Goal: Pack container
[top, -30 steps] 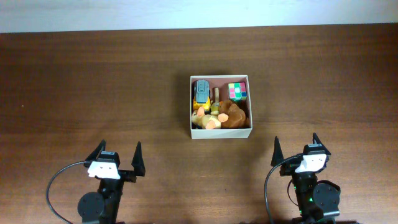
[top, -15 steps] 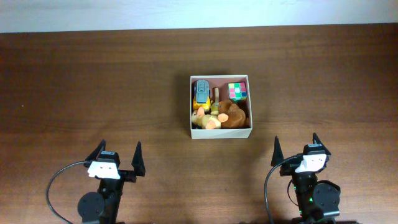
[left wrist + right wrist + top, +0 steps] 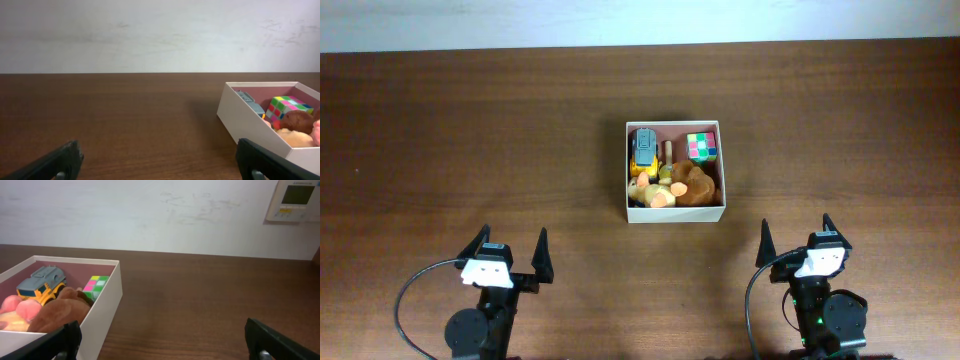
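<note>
- Ahead and to the left of the left gripper (image 3: 512,233), whose fingers are spread, lies open table (image 3: 470,130).
- The container (image 3: 675,213) is the one obstacle, ahead-right of the left gripper and ahead-left of the right gripper (image 3: 795,223).
- Its interior is crowded by a toy car (image 3: 643,146), a cube (image 3: 701,147) and a brown plush (image 3: 695,186).
- Open wood lies ahead-right of the right gripper.

My overhead cam looks straight down from far up on the dark brown wooden table (image 3: 470,130). L wrist cam sits low near the tabletop, facing fwd toward the pale off-white wall (image 3: 150,35); square white-walled cardboard box (image 3: 250,122) at its right. R wrist cam: same height & heading, box at left. All 3 views share that box.
</note>
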